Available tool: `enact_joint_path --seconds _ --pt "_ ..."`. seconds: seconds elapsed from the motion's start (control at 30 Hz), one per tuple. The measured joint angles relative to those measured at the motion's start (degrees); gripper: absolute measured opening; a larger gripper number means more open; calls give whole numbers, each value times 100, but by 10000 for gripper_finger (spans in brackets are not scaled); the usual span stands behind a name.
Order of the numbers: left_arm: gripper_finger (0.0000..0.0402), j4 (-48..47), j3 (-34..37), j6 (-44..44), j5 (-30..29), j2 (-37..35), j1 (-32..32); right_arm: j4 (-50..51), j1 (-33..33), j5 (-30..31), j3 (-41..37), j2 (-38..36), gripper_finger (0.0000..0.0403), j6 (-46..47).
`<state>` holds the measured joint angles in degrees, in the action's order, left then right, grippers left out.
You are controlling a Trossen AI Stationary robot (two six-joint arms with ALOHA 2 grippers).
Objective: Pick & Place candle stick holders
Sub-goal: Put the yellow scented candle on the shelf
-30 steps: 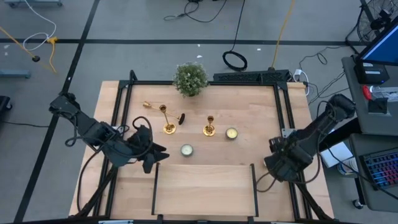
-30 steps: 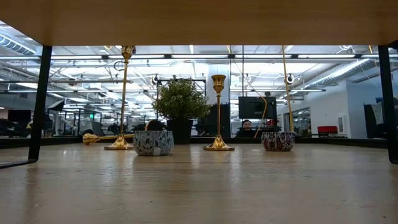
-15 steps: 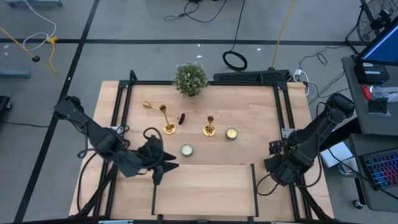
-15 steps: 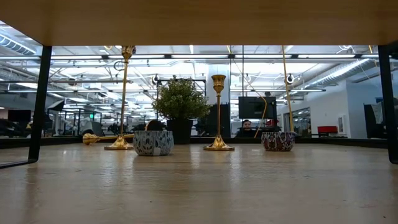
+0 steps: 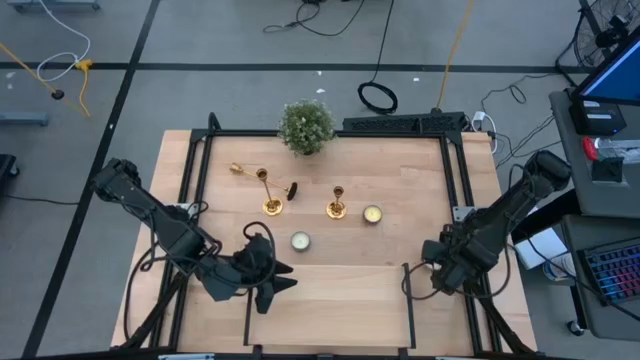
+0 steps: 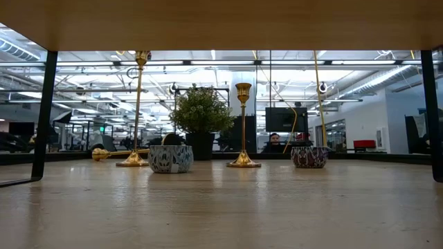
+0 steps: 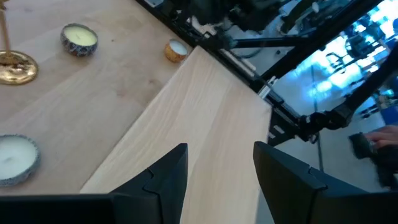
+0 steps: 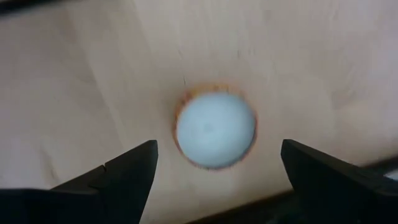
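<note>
Two gold candle stick holders stand upright on their round bases, one left of the other; a further one lies on its side at the far left. My left gripper hovers open over the pale raised board, nearer than all of them, with nothing between its fingers. My right gripper points down at the table's right edge, open. Its fingers stand on either side of a small white candle in an orange cup without touching it.
Two patterned tealight cups sit near the upright holders, a small black object between the holders. A potted plant stands at the far edge. Black frame rails run along the table's sides.
My left gripper has swung toward the table's near edge and rightward, sinking a little, and now hangs over the raised board. My right gripper has rolled about its downward-pointing line over the small candle. The holders have stayed where they were.
</note>
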<state>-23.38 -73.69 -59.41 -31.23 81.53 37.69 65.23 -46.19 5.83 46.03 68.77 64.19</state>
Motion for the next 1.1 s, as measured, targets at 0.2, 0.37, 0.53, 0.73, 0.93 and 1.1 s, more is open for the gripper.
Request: enact_joint_path --seconds 0.2,0.37,0.53,0.73,0.93,1.1 --pt "186 71 0 45 -27 -4 -2 -146 250 -902 -527 0 355 285" --pt "186 81 0 66 -23 -5 -2 -225 299 -865 -537 0 356 225" --pt "186 82 0 86 -25 -5 -4 -749 308 -746 -537 0 357 -18" --pt "186 80 0 87 -25 -5 -4 -936 310 -568 -537 0 357 -88" --pt "186 80 0 123 -25 -5 -4 -982 461 -430 -535 0 357 -115" --pt "186 77 0 119 -29 -5 -4 -1169 617 -396 -533 0 357 -338"
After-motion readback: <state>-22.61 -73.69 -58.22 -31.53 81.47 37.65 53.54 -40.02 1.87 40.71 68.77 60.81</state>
